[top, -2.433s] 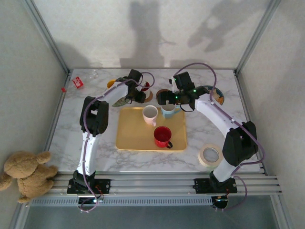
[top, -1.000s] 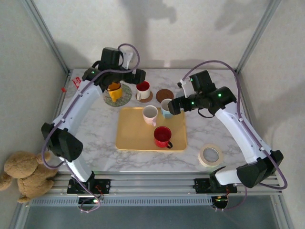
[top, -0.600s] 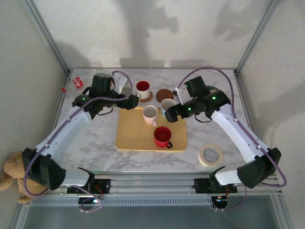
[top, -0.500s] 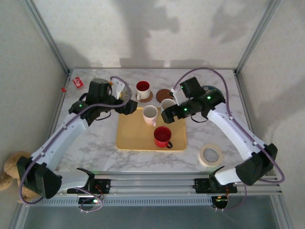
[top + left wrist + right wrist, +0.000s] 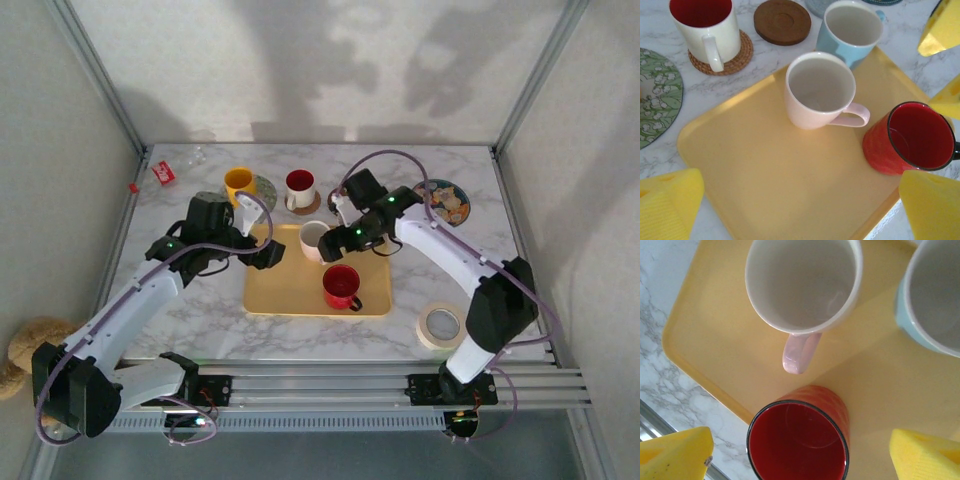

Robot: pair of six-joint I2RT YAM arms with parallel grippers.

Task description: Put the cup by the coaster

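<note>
On the yellow tray (image 5: 285, 290) stand a pale pink cup (image 5: 820, 90), a light blue cup (image 5: 852, 30) at the tray's far corner and a red cup (image 5: 800, 440). A bare brown coaster (image 5: 782, 21) lies on the marble behind the tray. My right gripper (image 5: 800, 455) hangs open over the tray, with the red cup low between its yellow pads (image 5: 675, 450); it holds nothing. Near the tray's left side my left gripper (image 5: 800, 210) is open and empty, and in the top view that left gripper (image 5: 268, 252) sits at the tray's left edge.
A white cup with a red inside (image 5: 299, 187) stands on a wicker coaster (image 5: 742, 50). A yellow cup (image 5: 238, 183) sits on a green patterned mat (image 5: 655, 95). A patterned plate (image 5: 445, 200) lies back right, a tape roll (image 5: 440, 325) front right, a red packet (image 5: 163, 174) back left.
My left gripper has left the white cup on the wicker coaster and drawn back to the tray's left edge. My right gripper has slid toward the front over the tray, above the cups.
</note>
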